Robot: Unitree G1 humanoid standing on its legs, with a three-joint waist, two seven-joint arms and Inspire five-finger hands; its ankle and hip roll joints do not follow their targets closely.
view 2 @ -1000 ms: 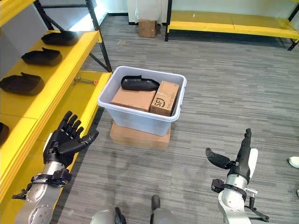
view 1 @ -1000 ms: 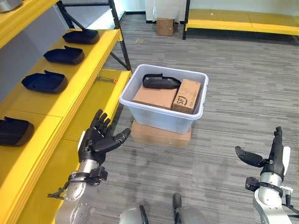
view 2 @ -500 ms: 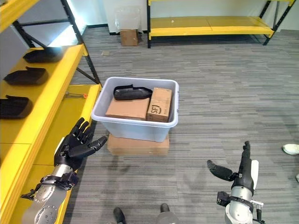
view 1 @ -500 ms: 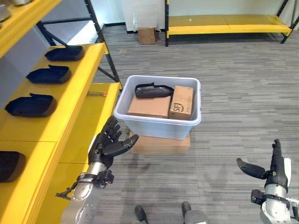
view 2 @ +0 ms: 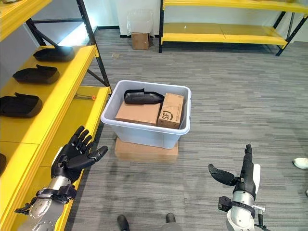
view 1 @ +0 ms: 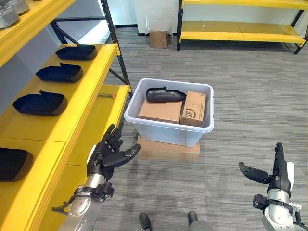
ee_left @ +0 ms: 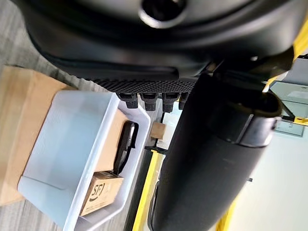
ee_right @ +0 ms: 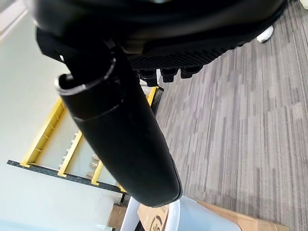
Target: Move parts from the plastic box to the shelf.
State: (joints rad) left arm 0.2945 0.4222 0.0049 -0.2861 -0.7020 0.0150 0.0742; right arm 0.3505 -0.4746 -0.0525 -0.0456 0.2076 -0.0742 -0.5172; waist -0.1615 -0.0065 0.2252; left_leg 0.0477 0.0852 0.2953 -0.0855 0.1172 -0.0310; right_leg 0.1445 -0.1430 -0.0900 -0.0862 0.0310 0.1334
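Parts first — one black part (view 1: 165, 95) lies in the far left corner of the plastic box (view 1: 163, 132), on top of a flat brown carton (view 1: 160, 111). A smaller carton (view 1: 193, 109) stands on its side just to the right of it, also inside the box. The box sits on a flat cardboard slab (view 1: 168, 147) on the grey floor (view 1: 250, 106).

To the left is the yellow shelf (view 1: 82, 82). Four more black parts rest on it in a row, from far (view 1: 76, 51) to near (view 1: 13, 163), well apart from each other.

Both hands are low and near, and both hold nothing. The left hand (view 1: 107, 156) is beside the shelf edge with its fingers spread wide. The right hand (view 1: 269, 172) is far to the right — fingers straight ahead, thumb sticking out.

A small box (view 1: 158, 39) stands far back by another yellow rack (view 1: 240, 32).
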